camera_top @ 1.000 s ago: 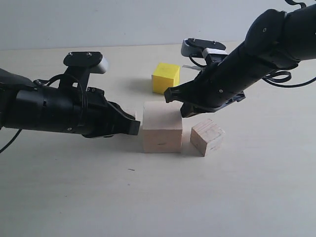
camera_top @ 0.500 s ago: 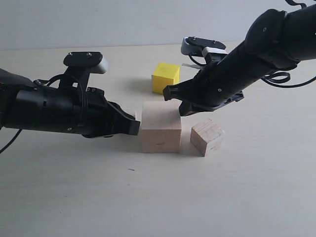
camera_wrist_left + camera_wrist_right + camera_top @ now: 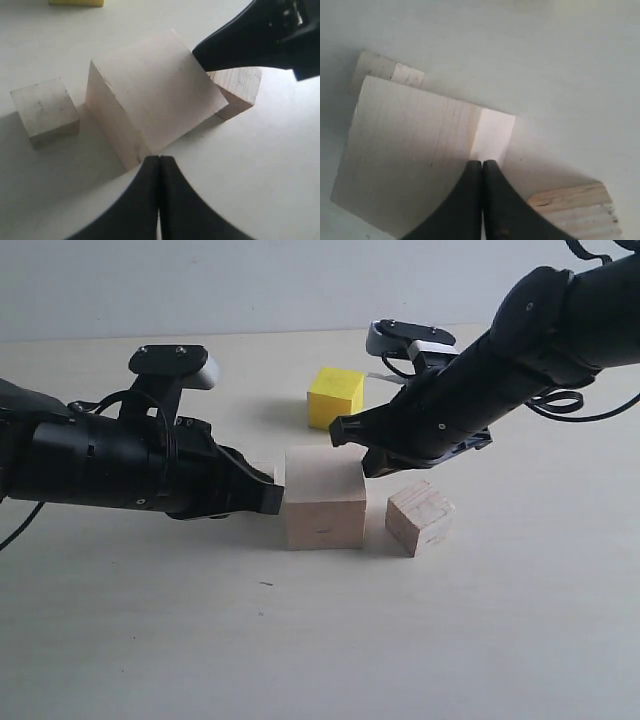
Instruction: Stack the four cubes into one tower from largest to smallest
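Note:
The large pale wood cube (image 3: 325, 498) stands mid-table, also in the left wrist view (image 3: 155, 95) and right wrist view (image 3: 415, 155). My left gripper (image 3: 272, 498) is shut, its tip against the cube's left side (image 3: 159, 159). My right gripper (image 3: 355, 445) is shut, its tip at the cube's upper right edge (image 3: 482, 162). The medium pale wood cube (image 3: 419, 517) sits just right of the large one. The smallest pale wood cube (image 3: 45, 111) lies behind my left gripper, mostly hidden in the exterior view. The yellow cube (image 3: 335, 397) rests farther back.
The pale tabletop (image 3: 320, 640) stretches open toward the front. A light wall (image 3: 250, 280) rises behind the table. Both black arms flank the large cube closely.
The large pale wood cube has slid slightly left, and my right gripper has shifted a little left with it. My left gripper has stayed put.

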